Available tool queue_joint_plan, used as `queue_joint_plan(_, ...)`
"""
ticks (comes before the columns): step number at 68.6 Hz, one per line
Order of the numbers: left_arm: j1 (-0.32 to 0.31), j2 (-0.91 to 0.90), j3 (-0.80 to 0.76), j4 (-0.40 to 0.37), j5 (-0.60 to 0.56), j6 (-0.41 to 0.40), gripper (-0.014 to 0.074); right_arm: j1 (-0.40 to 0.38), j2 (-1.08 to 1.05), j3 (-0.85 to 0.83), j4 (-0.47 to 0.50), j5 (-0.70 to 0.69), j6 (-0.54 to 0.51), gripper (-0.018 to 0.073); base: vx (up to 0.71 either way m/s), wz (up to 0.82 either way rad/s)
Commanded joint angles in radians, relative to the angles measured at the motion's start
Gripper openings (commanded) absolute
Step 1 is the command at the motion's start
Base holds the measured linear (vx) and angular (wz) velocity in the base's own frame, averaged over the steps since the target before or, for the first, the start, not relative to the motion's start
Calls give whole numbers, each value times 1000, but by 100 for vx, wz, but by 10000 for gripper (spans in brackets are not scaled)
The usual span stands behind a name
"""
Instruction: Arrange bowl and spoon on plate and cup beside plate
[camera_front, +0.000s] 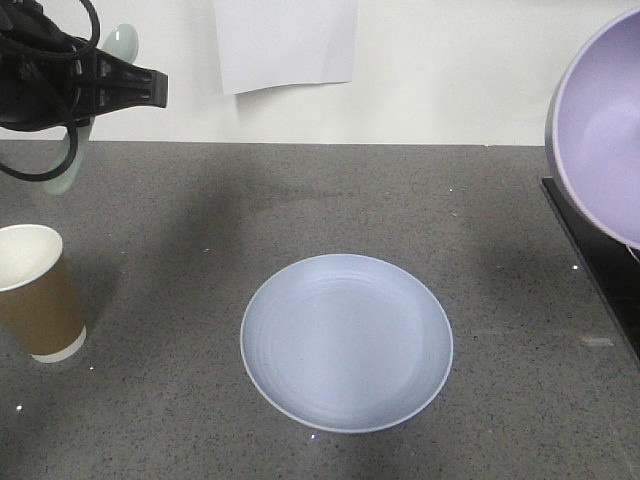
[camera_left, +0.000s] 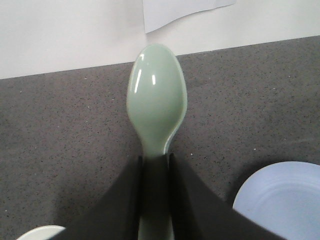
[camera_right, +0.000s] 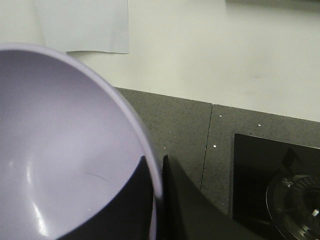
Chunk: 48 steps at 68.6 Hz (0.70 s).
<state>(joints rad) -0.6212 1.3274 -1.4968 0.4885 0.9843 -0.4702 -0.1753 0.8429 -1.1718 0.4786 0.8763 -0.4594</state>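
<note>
Mint plastic spoon sits clamped in your left gripper; your right gripper clamps the round lavender bowl by its rim (both aloft).

bowl cropped at right edge, cup cropped left

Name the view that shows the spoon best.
Left wrist: the spoon stands mid-frame, scoop whole, handle in the left gripper. Front view shows only its ends behind that gripper. Right wrist shows none.
</note>
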Motion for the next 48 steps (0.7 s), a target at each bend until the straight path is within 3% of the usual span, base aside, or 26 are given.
queue_joint_plan(1,1,-29,-20,31,-47,-2,-6,-4,-2,-23,24,-65,-7,-4,1,0)
queue_joint_plan(48,1,-29,-20,31,-47,-2,-6,-4,-2,-23,24,-65,-7,-4,0,0)
